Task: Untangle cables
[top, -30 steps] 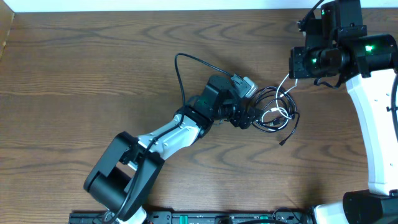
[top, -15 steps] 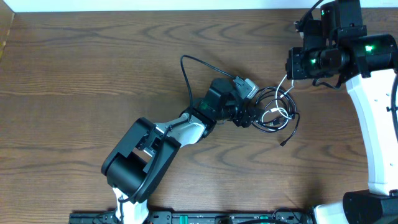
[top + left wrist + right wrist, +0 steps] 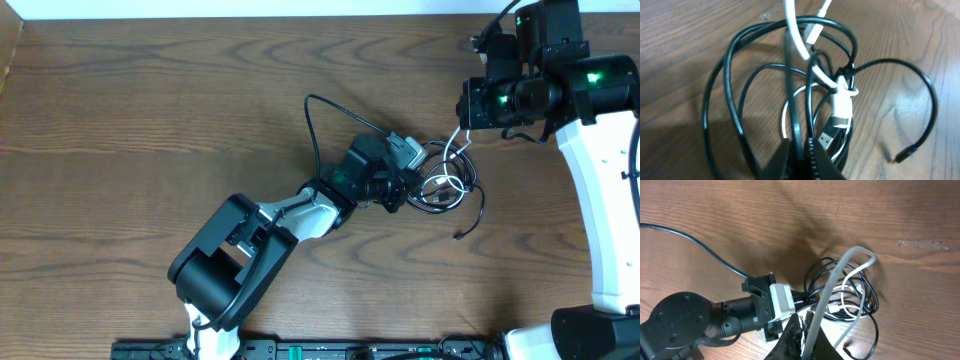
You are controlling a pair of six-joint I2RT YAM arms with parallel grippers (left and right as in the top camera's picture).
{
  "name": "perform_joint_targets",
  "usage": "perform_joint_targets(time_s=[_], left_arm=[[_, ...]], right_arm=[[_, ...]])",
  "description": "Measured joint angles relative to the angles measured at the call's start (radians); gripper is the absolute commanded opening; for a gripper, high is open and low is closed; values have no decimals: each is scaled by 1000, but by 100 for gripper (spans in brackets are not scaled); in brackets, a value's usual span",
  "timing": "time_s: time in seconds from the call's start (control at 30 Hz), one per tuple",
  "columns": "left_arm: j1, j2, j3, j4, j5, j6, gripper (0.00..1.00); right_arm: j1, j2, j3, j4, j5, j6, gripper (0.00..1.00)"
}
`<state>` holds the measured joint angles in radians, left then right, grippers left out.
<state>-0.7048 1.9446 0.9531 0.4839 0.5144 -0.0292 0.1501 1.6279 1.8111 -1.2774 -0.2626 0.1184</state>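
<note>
Since a second ago the left arm has slid right and its jaws have closed; left gripper pinches a black cable in the tangle on the table; right gripper, jaws together, clamps a white cable rising from it.

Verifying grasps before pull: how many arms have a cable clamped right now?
2. The left arm's jaws pinch a black cable in the tangle; the right arm's jaws hold a white cable rising from it.
</note>
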Motion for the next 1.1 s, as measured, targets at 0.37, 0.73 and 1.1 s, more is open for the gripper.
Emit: perform_joint_targets(time_s=[0.37,0.73,1.1], left_arm=[[54,-2,0,-96,2,-23,7],[336,-298,-3,-383,1,-23,8],[629,-527,-3,-620,0,-23,8]], right_arm=[[0,0,0,-8,-3,0,1],[-1,0,0,-13,72,3,1],[-97,0,-27,11,295,72,1]])
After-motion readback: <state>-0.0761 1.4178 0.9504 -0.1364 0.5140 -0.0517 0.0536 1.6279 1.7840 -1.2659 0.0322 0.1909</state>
